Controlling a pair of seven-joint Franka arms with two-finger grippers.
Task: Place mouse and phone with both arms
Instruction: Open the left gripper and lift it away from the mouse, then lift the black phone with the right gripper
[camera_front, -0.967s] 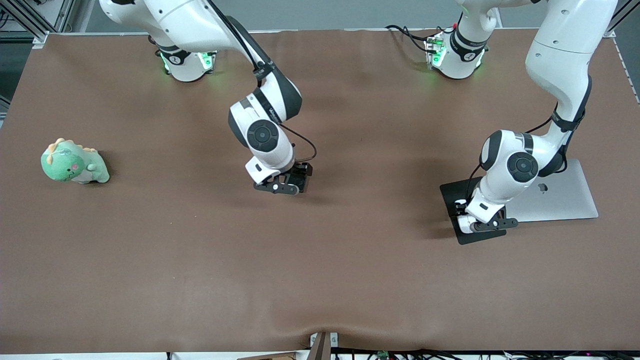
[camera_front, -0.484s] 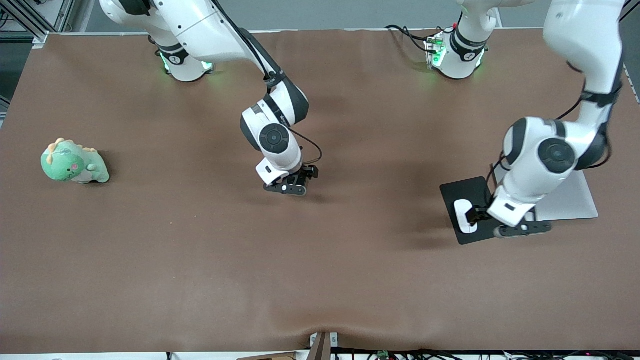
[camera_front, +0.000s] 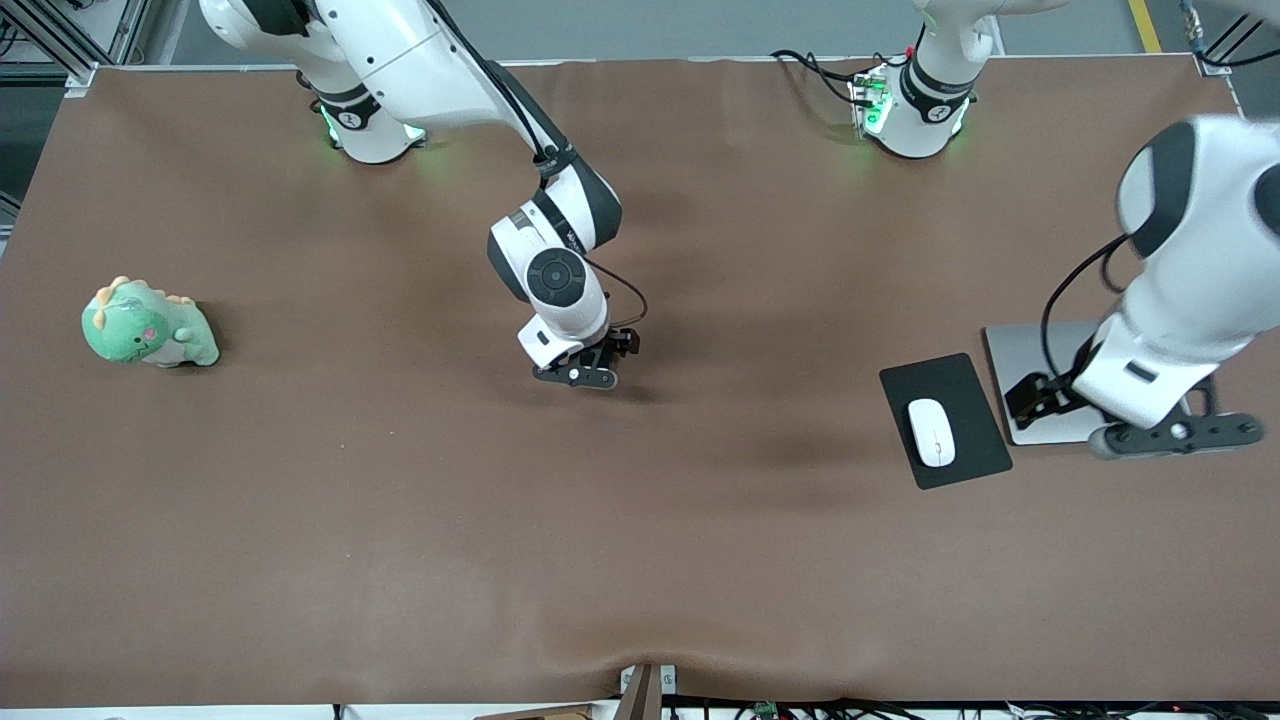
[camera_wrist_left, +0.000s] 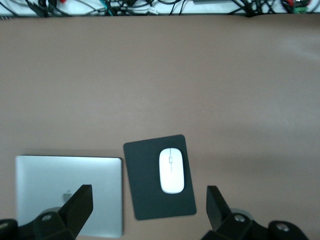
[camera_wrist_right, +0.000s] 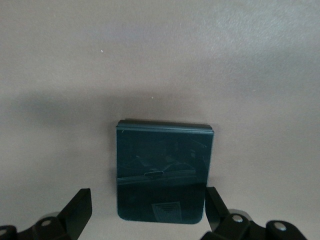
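Note:
The white mouse (camera_front: 931, 432) lies on the black mouse pad (camera_front: 965, 395) at the left arm's end of the table; it also shows in the left wrist view (camera_wrist_left: 171, 170). My left gripper (camera_front: 1038, 396) is open and empty, raised over the pad's edge and the laptop; in its own view (camera_wrist_left: 148, 207) both fingers are spread wide. The black phone (camera_wrist_right: 162, 172) lies flat on the table mid-table. My right gripper (camera_wrist_right: 146, 210) is open and low over it, one finger on each side. In the front view the right gripper (camera_front: 614, 349) hides the phone.
A closed silver laptop (camera_front: 1030, 350) lies beside the mouse pad, partly under the left arm; it also shows in the left wrist view (camera_wrist_left: 50, 185). A green plush dinosaur (camera_front: 147, 325) sits toward the right arm's end. A brown cloth (camera_front: 400, 520) covers the table.
My left gripper has let go of the mouse on the pad, risen, and moved over the laptop. My right gripper has shifted slightly toward the left arm's end, coming down closer to the table.

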